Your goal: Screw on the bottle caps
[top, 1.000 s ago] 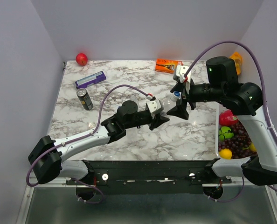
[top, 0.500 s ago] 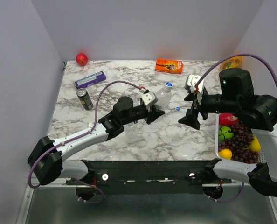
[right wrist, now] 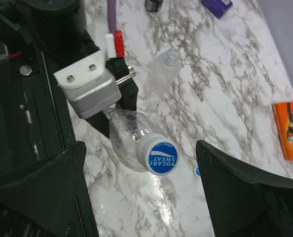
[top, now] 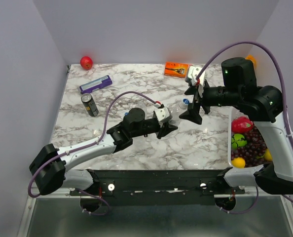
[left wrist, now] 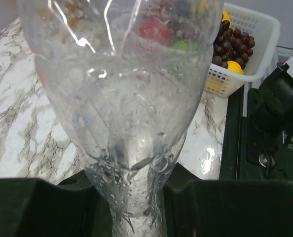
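A clear bottle (right wrist: 128, 137) juts out from my left gripper (left wrist: 136, 197), which is shut on its crumpled lower end. A blue-topped bottle cap (right wrist: 157, 154) sits on that bottle's neck, facing the right wrist camera. My right gripper (right wrist: 141, 153) is open, its fingers (right wrist: 53, 187) wide on either side of the cap and touching nothing. From above, the cap (top: 186, 102) shows just left of the right gripper (top: 193, 106), with the left gripper (top: 168, 128) below it. A second clear bottle (right wrist: 162, 74) lies uncapped on the marble. A loose blue cap (right wrist: 198, 171) peeks out beside the right finger.
A dark can (top: 90, 104), a purple box (top: 95, 84) and a red apple (top: 86, 62) are at the back left. An orange box (top: 177, 69) lies at the back. A white basket (top: 232, 148) of fruit stands at the right edge.
Half a second ago my left gripper with its bottle was further back and left, and the right gripper had swung out right. Both are now back together, the right gripper over the cap.
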`<state>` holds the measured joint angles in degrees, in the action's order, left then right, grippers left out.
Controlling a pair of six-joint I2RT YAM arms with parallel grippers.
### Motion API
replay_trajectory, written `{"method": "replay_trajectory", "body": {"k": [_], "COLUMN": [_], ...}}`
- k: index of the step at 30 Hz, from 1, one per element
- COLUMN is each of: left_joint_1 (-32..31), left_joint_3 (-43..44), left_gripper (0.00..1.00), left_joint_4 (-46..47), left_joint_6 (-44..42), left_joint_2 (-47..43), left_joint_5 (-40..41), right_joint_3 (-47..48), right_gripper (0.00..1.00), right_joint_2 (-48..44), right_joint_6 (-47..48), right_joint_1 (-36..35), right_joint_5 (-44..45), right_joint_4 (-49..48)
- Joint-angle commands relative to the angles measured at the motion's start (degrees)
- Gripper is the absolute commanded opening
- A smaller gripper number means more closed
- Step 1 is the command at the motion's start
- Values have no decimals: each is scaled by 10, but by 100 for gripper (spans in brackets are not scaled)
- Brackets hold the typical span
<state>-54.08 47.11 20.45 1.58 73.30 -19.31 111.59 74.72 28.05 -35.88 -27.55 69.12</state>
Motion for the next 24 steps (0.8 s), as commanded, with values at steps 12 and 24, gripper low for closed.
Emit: {"method": "replay_trajectory", "body": {"k": [12,24], "left_joint_1": [0,51], "left_joint_3": [10,5], "left_gripper": [0,0], "left_joint_4": [6,41], "left_joint_6": [-25,54], "left_joint_2": [-14,-25], "left_joint_5": [-6,35], "right_joint_3": [-35,-81], "right_gripper": [97,94], "right_joint_2": [-4,-50], "right_joint_6": [23,-11], "right_joint_1": [0,1], "right_joint_5": [-78,27], "right_joint_4": [44,92]}}
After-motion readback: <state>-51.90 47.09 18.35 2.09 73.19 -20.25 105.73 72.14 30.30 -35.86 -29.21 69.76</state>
